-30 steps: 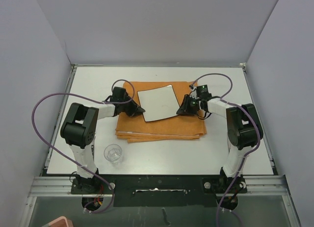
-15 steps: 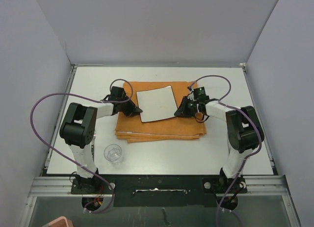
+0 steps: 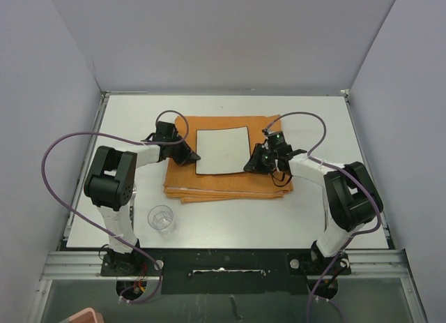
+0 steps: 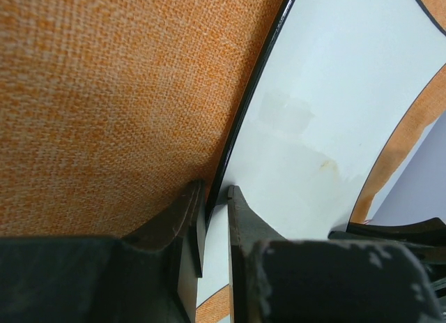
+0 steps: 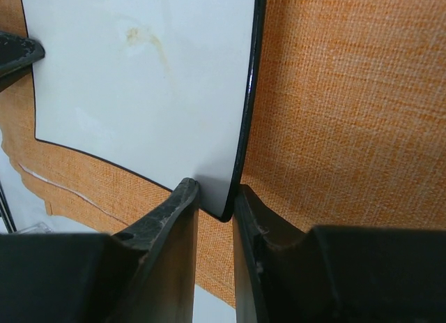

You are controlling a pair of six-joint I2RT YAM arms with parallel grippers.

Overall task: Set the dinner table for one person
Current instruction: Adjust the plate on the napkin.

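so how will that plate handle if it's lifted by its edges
Probably stiff: the plate looks flat and hard-edged, so it should not sag. Its glossy face may be slippery, and the left gripper and right gripper pinch only its rim, so it could twist. Likely breakable if dropped off the mat.

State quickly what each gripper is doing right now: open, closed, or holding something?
Left gripper: closed, holding the white plate by its edge.
Right gripper: closed, holding the same plate's corner.
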